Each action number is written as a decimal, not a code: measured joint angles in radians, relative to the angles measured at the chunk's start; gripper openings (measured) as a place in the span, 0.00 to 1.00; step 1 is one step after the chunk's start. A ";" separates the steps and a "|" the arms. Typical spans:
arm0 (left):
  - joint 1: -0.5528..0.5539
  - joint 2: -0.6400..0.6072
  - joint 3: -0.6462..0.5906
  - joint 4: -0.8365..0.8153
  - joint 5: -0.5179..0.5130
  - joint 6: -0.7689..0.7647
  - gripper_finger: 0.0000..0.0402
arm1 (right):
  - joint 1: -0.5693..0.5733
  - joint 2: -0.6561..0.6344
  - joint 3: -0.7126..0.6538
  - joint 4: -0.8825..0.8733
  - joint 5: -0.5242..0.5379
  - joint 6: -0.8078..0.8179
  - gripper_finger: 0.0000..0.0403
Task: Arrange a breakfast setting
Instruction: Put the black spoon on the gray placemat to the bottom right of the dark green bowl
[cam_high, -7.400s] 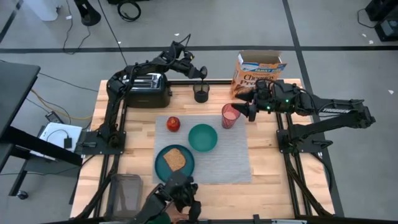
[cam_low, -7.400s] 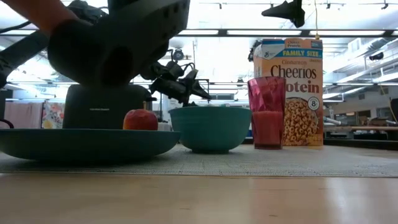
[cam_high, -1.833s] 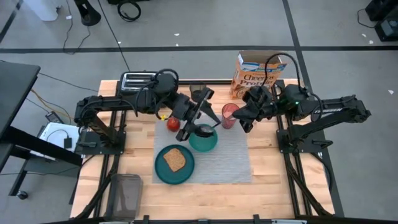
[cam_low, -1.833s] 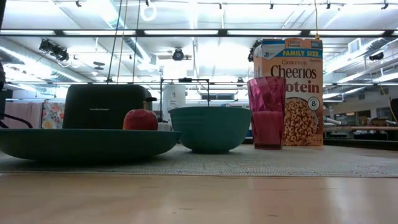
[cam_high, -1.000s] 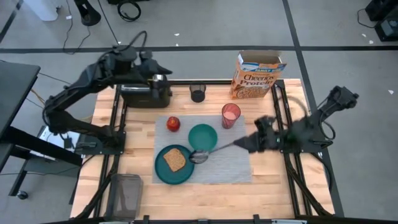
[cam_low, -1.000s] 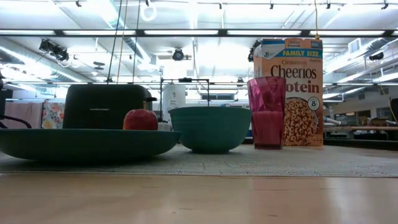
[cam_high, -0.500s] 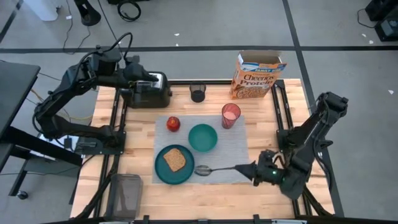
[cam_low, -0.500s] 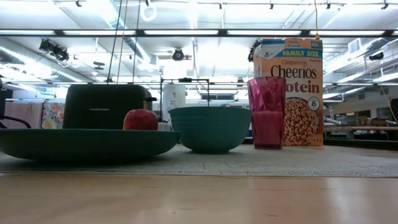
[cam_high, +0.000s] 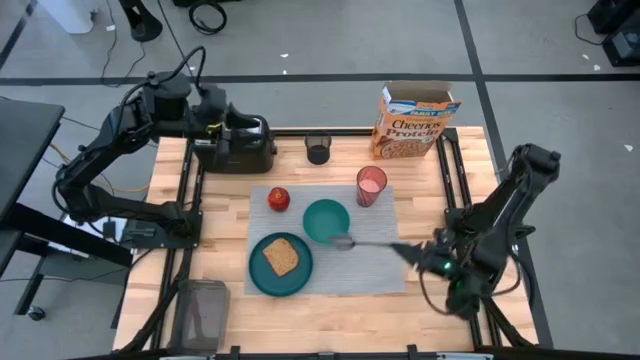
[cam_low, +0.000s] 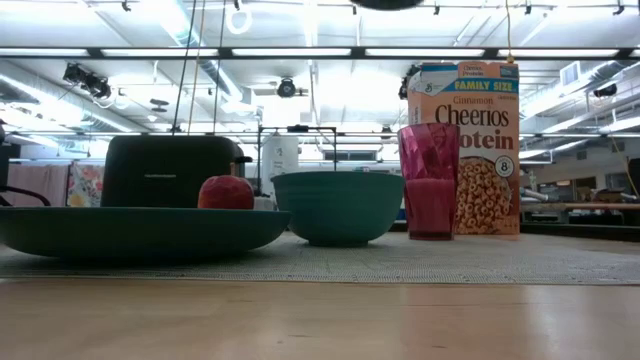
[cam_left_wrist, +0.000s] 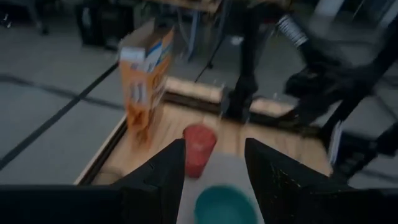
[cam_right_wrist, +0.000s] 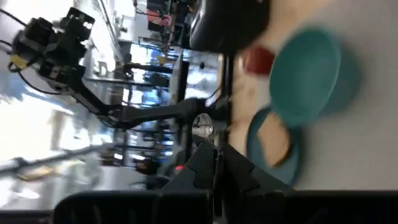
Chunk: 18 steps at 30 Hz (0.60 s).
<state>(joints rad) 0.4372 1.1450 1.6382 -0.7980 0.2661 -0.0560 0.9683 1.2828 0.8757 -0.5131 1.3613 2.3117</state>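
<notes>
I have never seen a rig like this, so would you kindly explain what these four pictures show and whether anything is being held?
Two dark robot arms work at a wooden table. One camera looks straight down, one sits at table height, and one rides on each wrist. On the grey placemat sit a teal plate with toast, a teal bowl, a pink cup and an apple. Behind stand the Cheerios box, a black toaster and a small black cup. The right gripper is shut on a metal spoon, carried above the mat beside the bowl. The left gripper moves over the toaster, fingers apart, empty.
</notes>
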 joint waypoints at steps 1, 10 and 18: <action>-0.013 0.000 0.000 0.029 0.000 -0.022 0.43 | 0.008 -0.043 0.000 -0.071 0.001 -0.014 0.02; -0.175 0.016 0.000 0.220 -0.236 -0.286 0.43 | 0.036 -0.401 0.032 -0.541 -0.248 -0.362 0.02; -0.358 0.095 0.000 0.268 -0.473 -0.393 0.43 | 0.035 -0.473 0.097 -1.022 -0.505 -0.424 0.02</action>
<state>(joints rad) 0.0790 1.2400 1.6386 -0.5297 -0.2071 -0.4488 1.0036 0.8101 0.9722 -1.5355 0.8558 1.8878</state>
